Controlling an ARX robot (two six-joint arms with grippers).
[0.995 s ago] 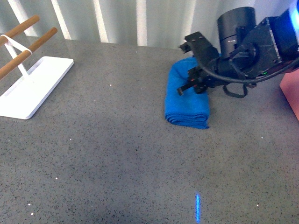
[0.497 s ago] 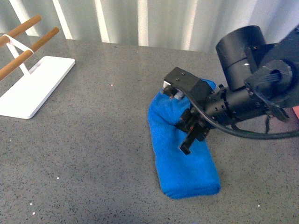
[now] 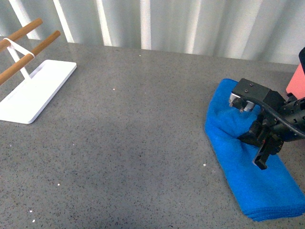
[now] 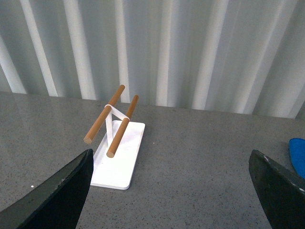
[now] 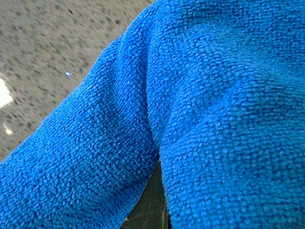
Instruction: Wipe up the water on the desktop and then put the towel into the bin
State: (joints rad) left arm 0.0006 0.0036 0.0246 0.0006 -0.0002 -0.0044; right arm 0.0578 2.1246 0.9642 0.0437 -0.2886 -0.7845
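The bright blue folded towel (image 3: 252, 181) lies on the dark grey speckled desktop (image 3: 133, 124) at the right, reaching toward the front right corner. My right gripper (image 3: 255, 133) is shut on the towel near its far end and presses it on the desktop. In the right wrist view the towel (image 5: 190, 109) fills nearly the whole picture and hides the jaws. A corner of the salmon-pink bin (image 3: 297, 81) shows at the right edge, just beyond the gripper. My left gripper (image 4: 171, 191) is open and empty above the desktop (image 4: 190, 162); the towel's edge (image 4: 298, 155) shows at its side.
A white rack base plate (image 3: 35, 90) with two wooden bars (image 3: 28, 45) stands at the far left; it also shows in the left wrist view (image 4: 119, 157). A ribbed light wall (image 3: 190, 24) runs behind the desktop.
My right gripper has dragged the towel first toward the front, then to the right, across the desktop. The towel has stretched out longer. The rack has not moved.
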